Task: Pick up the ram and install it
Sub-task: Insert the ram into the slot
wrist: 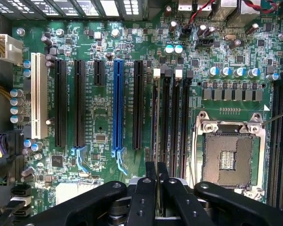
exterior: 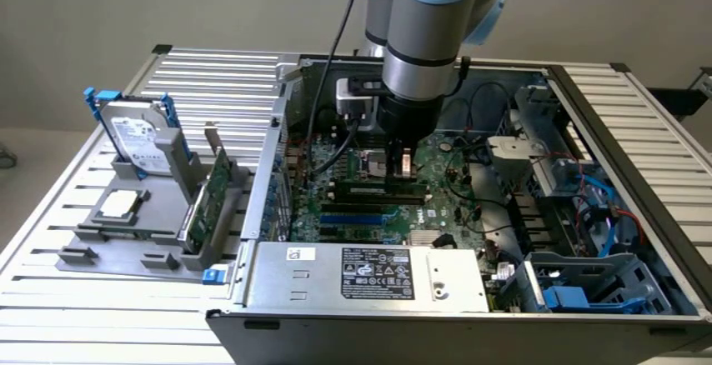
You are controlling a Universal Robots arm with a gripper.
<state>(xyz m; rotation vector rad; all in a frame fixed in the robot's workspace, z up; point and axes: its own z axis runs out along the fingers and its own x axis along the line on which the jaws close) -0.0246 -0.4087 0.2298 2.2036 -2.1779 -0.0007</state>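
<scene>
The ram [exterior: 378, 187] stands on edge along the black slots [wrist: 175, 117] of the board [wrist: 104, 117], directly under the gripper [exterior: 406, 169]. The gripper's 2 fingers [wrist: 148, 188] are drawn narrow, clamped on the ram's thin top edge. Whether it sits fully in a slot cannot be told. In the wrist view the ram [wrist: 154, 117] shows edge-on as a thin dark line running out from between the fingertips, in line with the memory slot nearest the blue slot [wrist: 118, 108]. In the exterior view it is a long, low, dark green strip. The socket [wrist: 231, 157] lies open on the far side of the 4 slots from the blue one. The board sits in an open case [exterior: 623, 132] with a grey power supply [exterior: 368, 272] at its near end. The case rests on a slatted metal table [exterior: 200, 82] in front of a plain grey wall [exterior: 133, 7]. Toward the exterior view's left, a grey holder [exterior: 83, 257] on the table carries an upright drive [exterior: 139, 136] and a green card [exterior: 212, 194].
</scene>
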